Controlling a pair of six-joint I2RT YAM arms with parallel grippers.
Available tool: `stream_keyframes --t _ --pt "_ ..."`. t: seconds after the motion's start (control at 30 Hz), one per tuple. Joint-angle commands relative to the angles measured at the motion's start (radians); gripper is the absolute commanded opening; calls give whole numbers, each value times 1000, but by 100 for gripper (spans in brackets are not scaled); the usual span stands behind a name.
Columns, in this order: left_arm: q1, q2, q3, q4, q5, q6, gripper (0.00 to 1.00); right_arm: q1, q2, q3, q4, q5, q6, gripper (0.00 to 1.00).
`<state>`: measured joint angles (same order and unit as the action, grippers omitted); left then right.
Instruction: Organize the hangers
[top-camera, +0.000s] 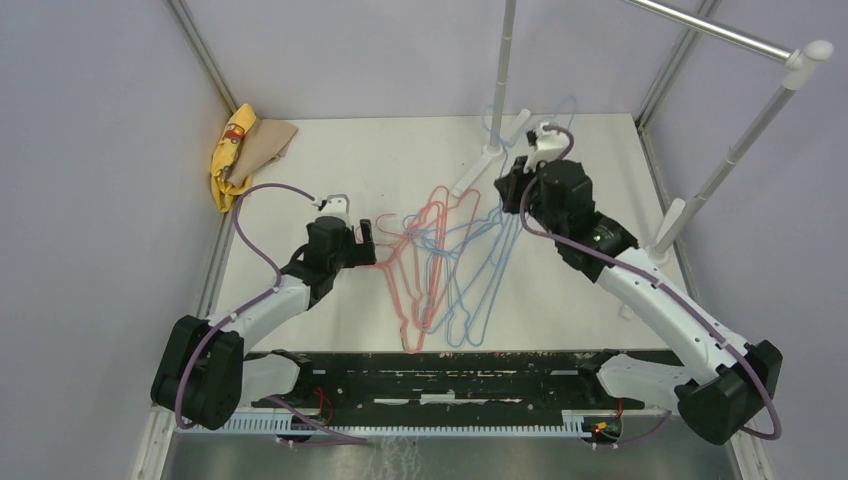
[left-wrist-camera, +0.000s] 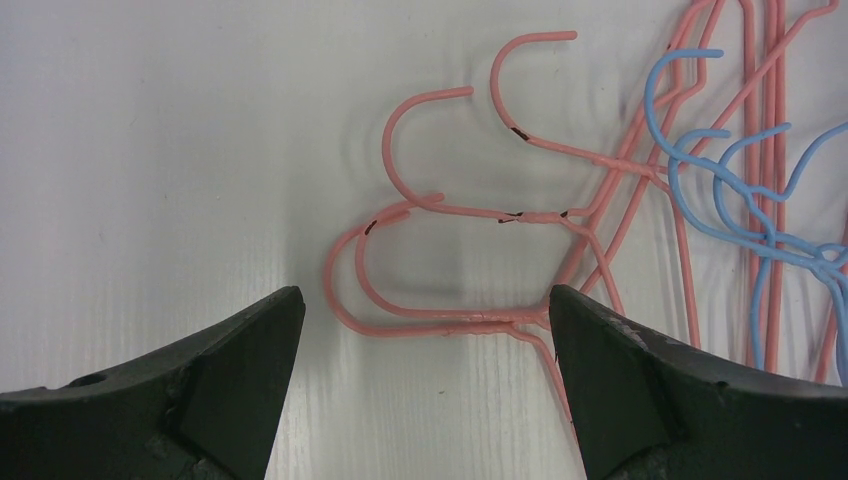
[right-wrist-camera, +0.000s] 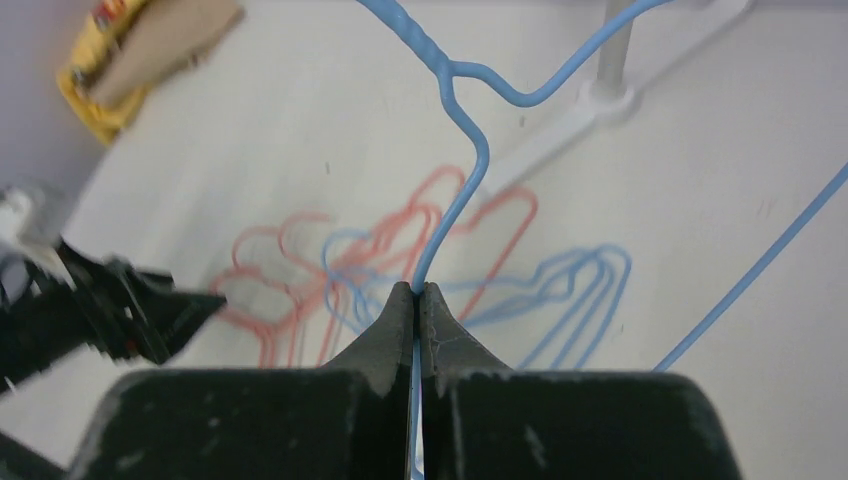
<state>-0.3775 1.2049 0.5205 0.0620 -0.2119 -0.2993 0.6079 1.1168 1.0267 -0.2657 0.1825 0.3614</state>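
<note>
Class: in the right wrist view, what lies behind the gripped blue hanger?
Pink and blue hangers piled on the white table; the right claw covers the gripped hanger's lower part.

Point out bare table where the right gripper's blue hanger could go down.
Bare table lies between the yellow cloth and the rack foot; a narrower strip runs between the hanger pile and the right arm. The middle is crowded with tangled hangers.

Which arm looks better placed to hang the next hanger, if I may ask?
Right: the right gripper is shut on a blue hanger, lifted near the rack pole; the left gripper is open, empty.
</note>
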Motion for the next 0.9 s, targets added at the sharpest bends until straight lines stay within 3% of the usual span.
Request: stream_keyframes --t 0.0,0.23,0.6,0.87 --pt "-2 -55 -3 39 -5 -47 99 -103 83 204 218 13 1 1" --pt "-3 -114 -32 58 18 -75 99 -246 217 351 344 -96 55 1" --pt "-3 -105 -31 55 -27 -64 99 -305 206 421 413 -136 21 1" --pt "-2 -104 -33 55 -34 -65 99 -357 235 516 375 -82 3 1"
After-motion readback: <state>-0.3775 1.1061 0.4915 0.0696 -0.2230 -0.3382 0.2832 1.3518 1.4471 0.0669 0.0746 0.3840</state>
